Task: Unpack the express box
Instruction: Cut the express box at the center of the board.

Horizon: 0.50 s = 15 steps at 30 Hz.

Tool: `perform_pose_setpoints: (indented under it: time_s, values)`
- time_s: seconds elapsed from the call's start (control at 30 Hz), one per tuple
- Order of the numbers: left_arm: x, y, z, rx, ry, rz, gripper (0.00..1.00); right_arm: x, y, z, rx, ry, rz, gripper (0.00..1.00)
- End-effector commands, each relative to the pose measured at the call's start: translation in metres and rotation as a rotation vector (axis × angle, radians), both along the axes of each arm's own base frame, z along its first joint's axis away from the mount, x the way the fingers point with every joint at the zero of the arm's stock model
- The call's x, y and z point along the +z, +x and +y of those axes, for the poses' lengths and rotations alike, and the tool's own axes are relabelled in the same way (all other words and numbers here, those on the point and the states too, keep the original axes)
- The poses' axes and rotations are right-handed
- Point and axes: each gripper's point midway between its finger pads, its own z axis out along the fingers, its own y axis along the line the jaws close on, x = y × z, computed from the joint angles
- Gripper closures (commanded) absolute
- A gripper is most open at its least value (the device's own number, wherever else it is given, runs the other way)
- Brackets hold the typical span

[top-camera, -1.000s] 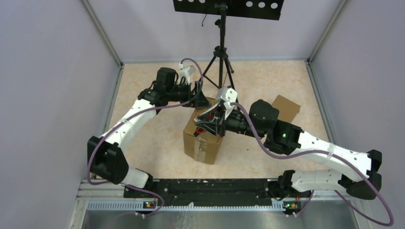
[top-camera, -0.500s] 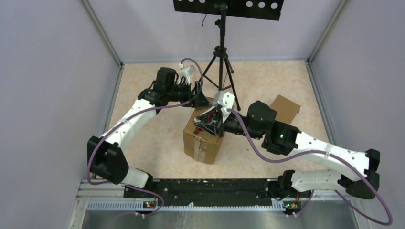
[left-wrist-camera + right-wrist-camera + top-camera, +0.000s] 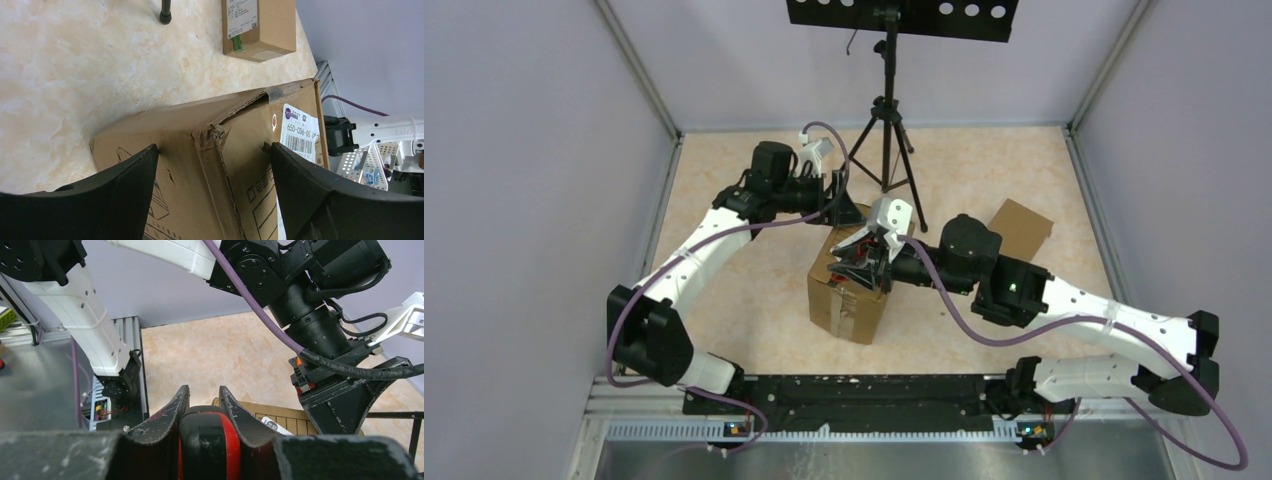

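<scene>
Top external view: express box [image 3: 849,290] upright at frame centre on the marbled table [image 3: 744,300]. Left gripper [image 3: 842,205] spread wide, straddling the box's torn upper corner, fingers [image 3: 115,200] flanking both faces. Right gripper [image 3: 856,262] clamped on a red-and-black tool [image 3: 210,445] over the box top. Smaller labelled carton [image 3: 1022,228] right of centre.

pale lilac walls [image 3: 514,150] enclose a beige marbled tabletop [image 3: 744,300].
</scene>
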Motion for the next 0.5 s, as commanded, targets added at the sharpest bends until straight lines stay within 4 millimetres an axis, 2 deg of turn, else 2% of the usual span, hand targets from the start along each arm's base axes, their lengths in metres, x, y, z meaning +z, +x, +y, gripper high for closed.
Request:
perform_pose_setpoints:
  time_s: [0.0, 0.47]
  values:
    - [-0.006, -0.001, 0.001, -0.008, 0.021, -0.009, 0.16, 0.012, 0.000, 0.002, -0.001, 0.033, -0.050, 1.00]
    - [-0.007, -0.001, 0.001, -0.004, 0.026, -0.009, 0.16, -0.003, 0.002, 0.006, 0.000, -0.025, -0.044, 1.00]
